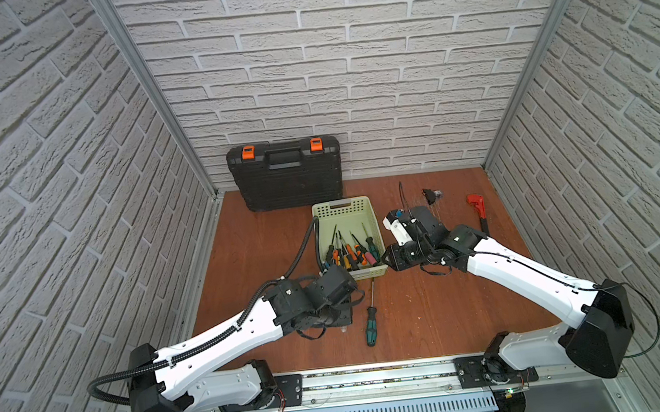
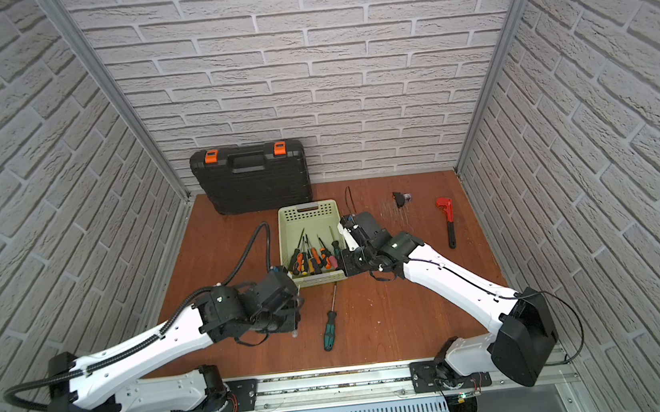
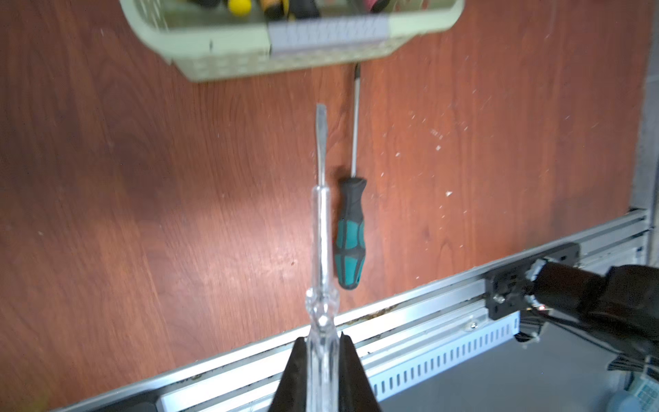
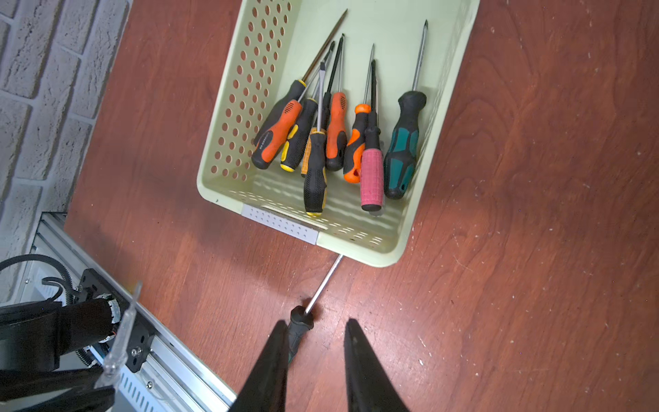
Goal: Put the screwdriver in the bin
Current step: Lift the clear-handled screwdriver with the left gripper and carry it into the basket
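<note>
Clear-handled flat-blade screwdriver point(image 3: 322, 249), gripped at the butt end of its handle by the left pincer point(image 3: 322, 339), whose jaws are closed on it. Its blade points toward the near wall of the bin point(image 3: 214, 42) and stops short of it, so the tool is outside the bin, on the near side. The right wrist view shows the same tool point(image 4: 121, 335) slanting across the aluminium rail at the bench edge.

A teal-and-black-handled screwdriver point(image 3: 351, 232) lies flat on the bench point(image 1: 261, 243) just beside it and roughly parallel. In both top views it lies point(image 1: 371, 319) point(image 2: 329, 326) with its tip close to the bin's near wall.

The pale green perforated bin point(image 1: 358, 208) point(image 2: 322, 212) stands mid-bench and holds several screwdrivers point(image 4: 335, 135) with orange, yellow, pink and teal handles, heaped toward its near end with their shafts pointing away.

The right pincer point(image 4: 316, 322) hangs near the bin's near right corner. Its jaws stand apart and grip nothing; the bench and part of the teal-and-black screwdriver's handle show between them.

A closed black tool case point(image 1: 285, 174) with orange latches leans against the back wall behind the bin. A red pipe wrench point(image 1: 477, 208) lies at the far right of the bench.
</note>
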You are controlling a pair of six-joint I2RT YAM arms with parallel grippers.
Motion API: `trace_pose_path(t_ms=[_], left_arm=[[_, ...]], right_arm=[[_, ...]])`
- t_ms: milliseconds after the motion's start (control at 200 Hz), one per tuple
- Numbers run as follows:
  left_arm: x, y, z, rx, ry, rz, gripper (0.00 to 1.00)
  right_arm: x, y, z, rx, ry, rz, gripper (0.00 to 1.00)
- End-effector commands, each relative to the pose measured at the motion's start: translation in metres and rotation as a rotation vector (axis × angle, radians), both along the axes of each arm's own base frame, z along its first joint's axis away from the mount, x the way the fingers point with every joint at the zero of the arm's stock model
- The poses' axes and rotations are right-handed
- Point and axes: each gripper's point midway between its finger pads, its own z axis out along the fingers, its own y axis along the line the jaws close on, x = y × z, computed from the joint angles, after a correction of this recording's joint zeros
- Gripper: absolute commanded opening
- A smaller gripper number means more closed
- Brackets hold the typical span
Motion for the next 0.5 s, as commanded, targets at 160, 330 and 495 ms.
trace_pose_path(t_ms=[160, 330, 495], left_arm=[[0.099, -0.016, 0.028, 0.017, -0.079, -0.029, 0.03], [0.159, -0.013, -0.005, 0.08, -0.037, -0.031, 0.02], [0.182, -0.02, -0.042, 0.128, 0.023, -0.058, 0.02]], right_arm=[[0.009, 0.008, 0.025, 0.042, -0.06, 0.021, 0.29], [0.011, 0.005, 0.031, 0.008, -0.083, 0.036, 0.3], [0.005, 0.005, 0.023, 0.005, -0.05, 0.052, 0.3]])
